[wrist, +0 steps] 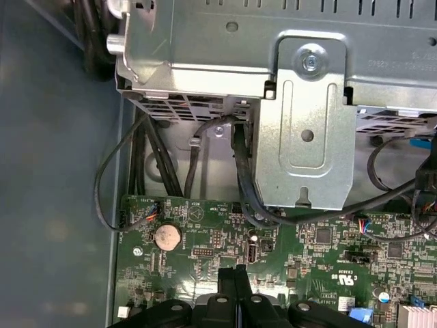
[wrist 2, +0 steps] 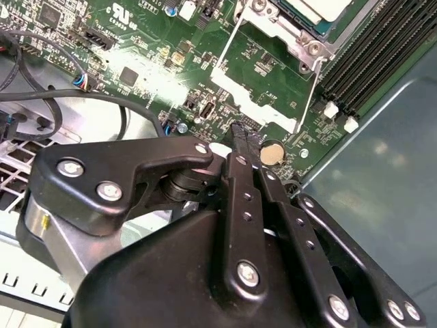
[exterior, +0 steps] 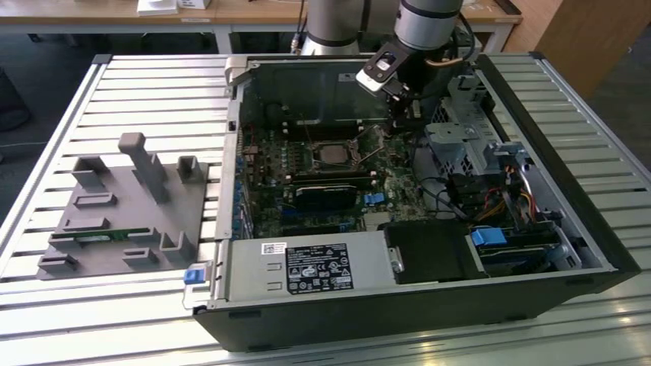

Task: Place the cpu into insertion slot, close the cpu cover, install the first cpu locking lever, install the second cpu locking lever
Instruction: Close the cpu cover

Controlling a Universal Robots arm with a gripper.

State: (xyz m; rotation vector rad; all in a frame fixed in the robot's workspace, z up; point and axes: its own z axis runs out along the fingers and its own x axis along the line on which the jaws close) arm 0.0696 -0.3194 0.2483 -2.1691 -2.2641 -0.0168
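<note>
Claw clenched, fingertips pressed together, nothing between them. I see it poised over the green board, near a coin battery. Chip sits in its socket, centre of the exterior view, lower left of the claw. In the second wrist view, a metal frame lies around the chip, with thin wire levers alongside.

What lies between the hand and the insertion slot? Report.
In the second wrist view, only green circuit board with small parts, flanked by two thin metal levers, separates the hand from the insertion slot.
</note>
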